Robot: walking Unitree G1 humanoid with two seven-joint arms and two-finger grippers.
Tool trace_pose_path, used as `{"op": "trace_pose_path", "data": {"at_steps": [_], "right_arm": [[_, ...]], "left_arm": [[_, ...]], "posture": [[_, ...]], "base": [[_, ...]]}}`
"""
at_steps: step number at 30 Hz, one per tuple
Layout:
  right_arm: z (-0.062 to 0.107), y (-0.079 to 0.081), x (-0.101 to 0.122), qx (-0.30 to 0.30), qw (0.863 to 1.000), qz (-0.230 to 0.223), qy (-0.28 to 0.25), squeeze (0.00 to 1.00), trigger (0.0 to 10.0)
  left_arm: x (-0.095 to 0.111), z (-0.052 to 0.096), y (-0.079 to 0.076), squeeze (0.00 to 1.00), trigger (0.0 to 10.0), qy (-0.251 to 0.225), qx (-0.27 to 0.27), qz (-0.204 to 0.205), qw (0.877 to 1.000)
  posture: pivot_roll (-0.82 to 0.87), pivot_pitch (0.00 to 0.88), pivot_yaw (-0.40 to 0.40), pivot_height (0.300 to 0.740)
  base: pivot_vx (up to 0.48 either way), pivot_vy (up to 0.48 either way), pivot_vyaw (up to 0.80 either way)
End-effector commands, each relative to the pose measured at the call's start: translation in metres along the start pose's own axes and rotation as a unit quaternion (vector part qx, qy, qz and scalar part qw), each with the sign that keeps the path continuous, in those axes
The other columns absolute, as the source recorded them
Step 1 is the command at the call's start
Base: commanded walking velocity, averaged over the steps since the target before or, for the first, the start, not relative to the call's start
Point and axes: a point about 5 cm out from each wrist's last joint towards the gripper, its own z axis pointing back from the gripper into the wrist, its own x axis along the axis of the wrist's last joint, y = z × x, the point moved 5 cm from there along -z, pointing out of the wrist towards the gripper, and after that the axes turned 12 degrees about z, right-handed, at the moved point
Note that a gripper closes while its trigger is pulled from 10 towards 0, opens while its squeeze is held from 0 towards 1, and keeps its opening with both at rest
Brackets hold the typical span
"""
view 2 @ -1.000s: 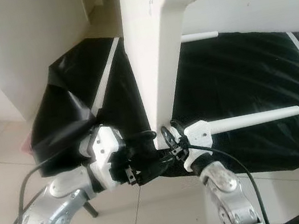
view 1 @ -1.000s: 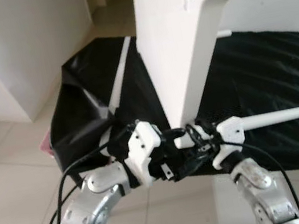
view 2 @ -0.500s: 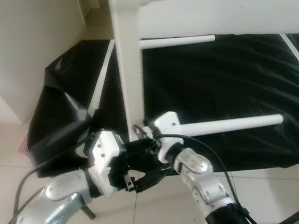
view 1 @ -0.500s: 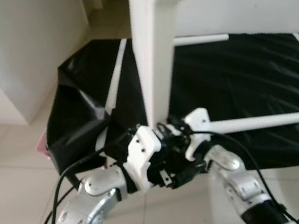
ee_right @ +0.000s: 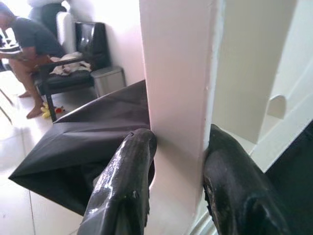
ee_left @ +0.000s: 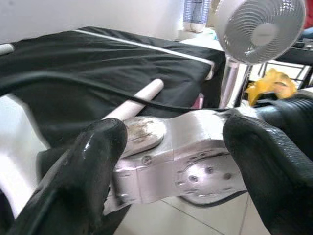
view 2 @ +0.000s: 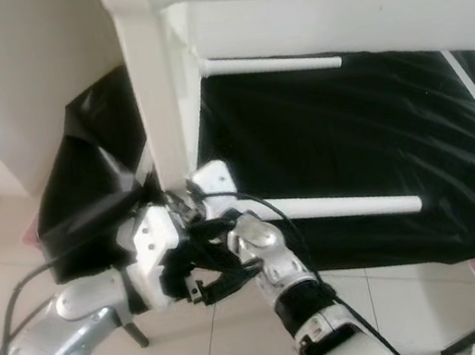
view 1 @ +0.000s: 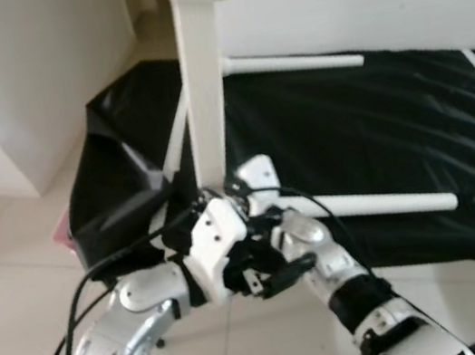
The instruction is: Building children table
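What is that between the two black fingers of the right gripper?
The white tabletop's edge: in the right wrist view the right gripper has a finger pressed on each side of it.

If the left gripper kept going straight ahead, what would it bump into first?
Most likely the right arm's silver wrist, which sits between the left gripper's open fingers; beyond lie a white rod and black sheet.

white table frame (view 1: 202,82), black sheet (view 1: 395,131), beige tiles (view 1: 4,264)

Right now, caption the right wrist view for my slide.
Right gripper clamps white tabletop's edge above black sheet.
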Motion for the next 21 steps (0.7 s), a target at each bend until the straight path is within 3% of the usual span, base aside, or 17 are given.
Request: {"op": "trace_pose_path", "data": {"at_steps": [1, 5, 10, 11, 12, 15, 18, 20, 21], "right_arm": [[-0.007, 0.006, -0.001, 0.005, 1.000, -0.005, 0.003, 0.00, 10.0], [-0.012, 0.012, -0.002, 0.009, 1.000, -0.012, 0.006, 0.00, 10.0], [-0.002, 0.003, -0.007, 0.004, 1.000, -0.008, -0.003, 0.00, 10.0], [0.001, -0.001, -0.009, 0.000, 1.000, -0.006, -0.005, 0.00, 10.0], [0.019, -0.021, -0.014, -0.028, 1.000, 0.005, -0.005, 0.00, 10.0], [0.024, -0.027, -0.016, -0.036, 0.999, 0.010, -0.005, 0.00, 10.0], [0.043, -0.046, -0.018, -0.077, 0.997, 0.025, -0.004, 0.00, 10.0], [0.043, -0.046, -0.018, -0.077, 0.997, 0.025, -0.004, 0.00, 10.0], [0.053, -0.056, -0.018, -0.099, 0.995, 0.027, -0.006, 0.00, 10.0]], "left_arm": [[0.000, 0.000, -0.006, 0.00, 10.0, 0.008, -0.017, 0.000, 1.000], [0.000, 0.002, -0.006, 0.00, 10.0, 0.008, -0.011, 0.000, 1.000], [0.000, 0.004, -0.005, 0.00, 10.0, 0.008, -0.001, 0.002, 1.000], [0.000, 0.005, -0.006, 0.00, 10.0, 0.008, 0.000, 0.004, 1.000], [-0.003, 0.007, -0.005, 0.00, 10.0, 0.007, 0.005, 0.015, 1.000], [-0.004, 0.007, -0.005, 0.00, 10.0, 0.007, 0.007, 0.019, 1.000], [-0.010, 0.009, -0.003, 0.00, 10.0, 0.011, 0.017, 0.024, 1.000], [-0.010, 0.009, -0.003, 0.00, 10.0, 0.011, 0.017, 0.024, 1.000], [-0.014, 0.010, -0.001, 0.00, 10.0, 0.015, 0.025, 0.026, 0.999]], "posture": [[0.12, 0.030, -0.077, 0.740], [0.14, 0.030, -0.084, 0.740], [0.14, 0.039, -0.089, 0.740], [0.14, 0.039, -0.089, 0.740], [0.14, 0.042, -0.089, 0.740], [0.14, 0.042, -0.089, 0.740], [0.13, 0.045, -0.083, 0.740], [0.13, 0.045, -0.083, 0.740], [0.12, 0.047, -0.081, 0.740]], "base": [[0.000, 0.000, 0.00], [0.000, 0.000, 0.00], [0.000, 0.000, 0.00], [0.000, 0.000, 0.00], [0.000, 0.000, 0.00], [0.000, 0.000, 0.00], [0.000, 0.000, 0.00], [0.000, 0.000, 0.00], [0.000, 0.000, 0.00]]}}
